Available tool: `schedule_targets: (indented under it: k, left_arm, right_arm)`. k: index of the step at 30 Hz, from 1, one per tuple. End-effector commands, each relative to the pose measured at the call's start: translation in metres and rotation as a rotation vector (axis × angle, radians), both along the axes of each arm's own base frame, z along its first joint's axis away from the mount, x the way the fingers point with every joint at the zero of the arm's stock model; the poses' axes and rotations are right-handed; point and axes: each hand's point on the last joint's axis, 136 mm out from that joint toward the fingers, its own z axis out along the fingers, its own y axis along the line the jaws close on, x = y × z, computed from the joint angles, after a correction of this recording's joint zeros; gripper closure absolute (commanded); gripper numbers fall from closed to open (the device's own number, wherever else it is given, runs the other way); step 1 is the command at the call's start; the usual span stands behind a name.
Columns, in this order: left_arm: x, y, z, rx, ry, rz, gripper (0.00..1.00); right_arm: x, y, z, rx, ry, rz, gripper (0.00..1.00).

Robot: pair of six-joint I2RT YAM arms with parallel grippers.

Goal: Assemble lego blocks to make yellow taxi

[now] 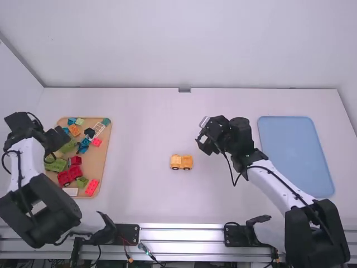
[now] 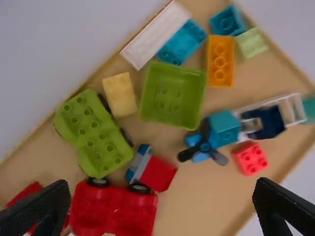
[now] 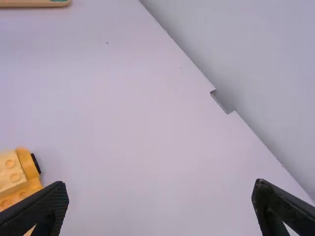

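The orange-yellow wheeled car base (image 1: 181,162) stands upright on the middle of the table; part of the same car (image 3: 17,172) shows in the right wrist view. My left gripper (image 1: 58,139) is over the wooden block tray; in its own wrist view the left gripper (image 2: 162,204) is open above the blocks. Below it lie a pale yellow block (image 2: 120,94) and an orange block (image 2: 220,61). My right gripper (image 1: 204,142) is above the table, to the right of and beyond the car; in its wrist view the right gripper (image 3: 160,204) is open with nothing between its fingers.
The wooden tray (image 1: 104,162) at the left holds several green, red and blue pieces, among them a green open box block (image 2: 172,93) and a red vehicle (image 2: 115,209). A blue tray (image 1: 295,151) lies at the right. A wall rises behind the table's far edge.
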Motion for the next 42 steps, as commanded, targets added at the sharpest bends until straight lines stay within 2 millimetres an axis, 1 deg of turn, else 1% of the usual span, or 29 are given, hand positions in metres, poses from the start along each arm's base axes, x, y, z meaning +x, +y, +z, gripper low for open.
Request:
schedule_targets:
  k: [1,3,7,11,14,16,18,20,22,26,29,30,32,33,34,36,38,42]
  left_arm:
    - [0.014,0.012,0.005,-0.069,-0.031,0.027,0.01]
    - [0.016,0.023,0.001,-0.097,0.033,0.056,0.01]
    - [0.019,0.041,-0.007,-0.117,0.154,0.133,0.01]
    - [0.032,0.054,-0.024,-0.177,0.229,0.146,0.01]
    - [0.038,0.062,-0.03,-0.178,0.222,0.151,0.01]
    - [0.043,0.064,-0.03,-0.169,0.201,0.171,0.01]
    - [0.043,0.065,-0.03,-0.175,0.19,0.2,0.01]
    - [0.04,0.064,-0.032,-0.186,0.196,0.215,0.01]
    - [0.038,0.067,-0.033,-0.184,0.193,0.224,0.01]
    - [0.037,0.078,-0.037,-0.199,0.138,0.341,0.01]
    - [0.036,0.084,-0.04,-0.203,0.11,0.388,0.09]
    - [0.035,0.086,-0.042,-0.201,0.107,0.394,0.14]
    - [0.034,0.085,-0.046,-0.2,0.115,0.379,0.2]
    - [0.034,0.085,-0.047,-0.199,0.116,0.377,0.2]
    - [0.035,0.082,-0.05,-0.197,0.126,0.357,0.25]
    - [0.034,0.082,-0.053,-0.196,0.129,0.351,0.29]
    - [0.033,0.081,-0.057,-0.195,0.132,0.353,0.37]
    - [0.031,0.079,-0.062,-0.196,0.144,0.338,0.37]
  right_arm:
    - [0.001,0.0,0.003,0.001,-0.014,-0.016,0.01]
    - [0.001,0.003,0.005,-0.001,-0.023,-0.015,0.01]
    - [0.002,0.001,0.005,-0.005,-0.026,-0.024,0.01]
    - [0.002,0.001,0.004,-0.007,-0.023,-0.025,0.01]
    - [0.002,0.001,0.004,-0.007,-0.023,-0.026,0.01]
    - [0.002,0.001,0.004,-0.007,-0.023,-0.026,0.01]
    - [0.002,0.001,0.004,-0.007,-0.023,-0.026,0.01]
    - [0.002,0.001,0.004,-0.01,-0.026,-0.023,0.01]
    - [0.002,0.001,0.004,-0.012,-0.028,-0.022,0.01]
    - [0.002,0.001,0.004,-0.011,-0.027,-0.022,0.01]
    - [0.002,0.001,0.003,-0.013,-0.023,-0.022,0.01]
    - [0.001,0.001,0.003,-0.013,-0.022,-0.022,0.01]
    - [0.001,0.001,0.002,-0.014,-0.02,-0.022,0.01]
    - [0.001,0.001,0.002,-0.014,-0.02,-0.021,0.01]
    - [0.001,0.001,0.002,-0.014,-0.02,-0.021,0.01]
    - [0.001,0.001,0.002,-0.014,-0.02,-0.021,0.01]
    - [0.001,0.001,0.002,-0.014,-0.019,-0.021,0.01]
    - [0.0,0.0,0.001,-0.017,-0.013,-0.021,0.0]
